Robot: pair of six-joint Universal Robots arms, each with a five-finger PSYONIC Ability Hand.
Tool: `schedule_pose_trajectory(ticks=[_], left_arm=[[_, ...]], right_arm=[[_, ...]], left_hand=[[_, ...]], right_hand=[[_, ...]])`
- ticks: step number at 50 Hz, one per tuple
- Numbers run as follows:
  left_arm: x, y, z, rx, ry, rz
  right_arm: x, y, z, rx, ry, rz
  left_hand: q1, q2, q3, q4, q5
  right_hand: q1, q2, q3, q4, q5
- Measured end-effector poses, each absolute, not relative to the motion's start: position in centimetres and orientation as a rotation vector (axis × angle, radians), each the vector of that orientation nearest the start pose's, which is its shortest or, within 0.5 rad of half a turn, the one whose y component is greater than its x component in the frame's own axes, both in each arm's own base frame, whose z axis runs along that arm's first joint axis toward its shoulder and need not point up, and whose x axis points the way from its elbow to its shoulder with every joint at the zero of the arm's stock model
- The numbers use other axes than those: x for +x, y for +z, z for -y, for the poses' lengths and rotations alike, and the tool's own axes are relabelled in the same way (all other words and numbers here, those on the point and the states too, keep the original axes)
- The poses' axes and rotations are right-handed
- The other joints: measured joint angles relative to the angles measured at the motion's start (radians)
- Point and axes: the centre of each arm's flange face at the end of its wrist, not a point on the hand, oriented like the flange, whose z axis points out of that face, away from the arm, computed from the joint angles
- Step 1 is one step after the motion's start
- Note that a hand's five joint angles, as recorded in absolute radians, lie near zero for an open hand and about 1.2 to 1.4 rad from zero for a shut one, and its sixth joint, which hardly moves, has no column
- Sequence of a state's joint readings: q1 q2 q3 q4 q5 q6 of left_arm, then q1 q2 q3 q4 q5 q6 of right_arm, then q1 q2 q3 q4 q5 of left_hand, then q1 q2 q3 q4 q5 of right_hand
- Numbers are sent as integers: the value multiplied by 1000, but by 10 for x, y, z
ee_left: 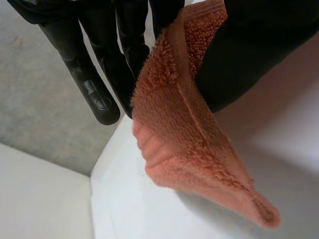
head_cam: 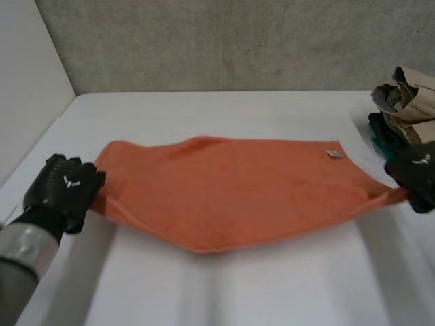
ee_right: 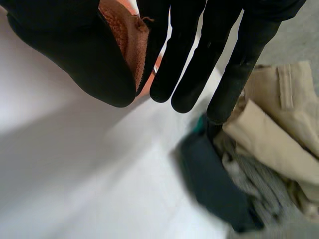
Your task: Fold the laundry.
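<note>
Orange towel (head_cam: 224, 193) sagging between pinching fingers (ee_left: 97, 92)

Orange terry towel (head_cam: 224, 193), stretched lengthwise w/ both ends raised.

A heap of clothes (head_cam: 408, 102) is piled directly on the white table (head_cam: 217, 292) at its far right corner — a beige garment (ee_right: 279, 114) on top, grey cloth (ee_right: 259, 184) beneath it, and a dark teal piece (ee_right: 214, 184) lowest, against the tabletop. An orange towel (head_cam: 231, 190) is stretched across the middle, raised at both ends — whether its sagging centre touches the surface cannot be told.
</note>
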State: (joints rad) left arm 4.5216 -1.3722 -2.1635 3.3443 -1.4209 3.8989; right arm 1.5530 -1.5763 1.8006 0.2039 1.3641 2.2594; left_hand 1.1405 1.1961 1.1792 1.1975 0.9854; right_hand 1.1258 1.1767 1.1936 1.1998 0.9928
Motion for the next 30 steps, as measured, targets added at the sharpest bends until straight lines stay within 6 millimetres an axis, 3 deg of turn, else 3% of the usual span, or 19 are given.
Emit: schedule_pose_trajectory(ticks=[7,10,15,21,23,26,29,30], left_arm=[[-180,212,156,1283,-1762,-2096],[-180,209,158,1309,-1762,-2120],[-183,198,181,1330,-1782,-2115],[-189,188,234,1313,-1839,-2037],[-193,191,267,1288,-1882,-1971],[-196,206,304,1241,-1946,-1865],[-201,237,339,1172,-2033,-1721],[-204,249,351,1144,-2066,-1665]], right_arm=[[136,233,239,-1595,-1634,-2644],[135,228,242,-1589,-1610,-2653],[138,212,264,-1516,-1620,-2668],[153,201,304,-1437,-1755,-2669],[163,207,324,-1417,-1872,-2645],[177,231,352,-1355,-2111,-2564],[187,267,374,-1235,-2370,-2439],[192,292,384,-1132,-2527,-2340]], left_hand=[[0,2,7,0,0],[0,2,7,0,0],[0,2,7,1,0],[0,2,14,4,0],[0,2,14,4,0],[0,2,14,4,0],[0,2,14,4,0],[0,2,14,5,0]], right_hand=[[0,0,0,0,0],[0,0,0,0,0],[0,0,0,0,0],[0,0,0,0,0],[0,0,0,0,0],[0,1,1,0,0],[0,1,1,0,0],[0,1,1,0,0]])
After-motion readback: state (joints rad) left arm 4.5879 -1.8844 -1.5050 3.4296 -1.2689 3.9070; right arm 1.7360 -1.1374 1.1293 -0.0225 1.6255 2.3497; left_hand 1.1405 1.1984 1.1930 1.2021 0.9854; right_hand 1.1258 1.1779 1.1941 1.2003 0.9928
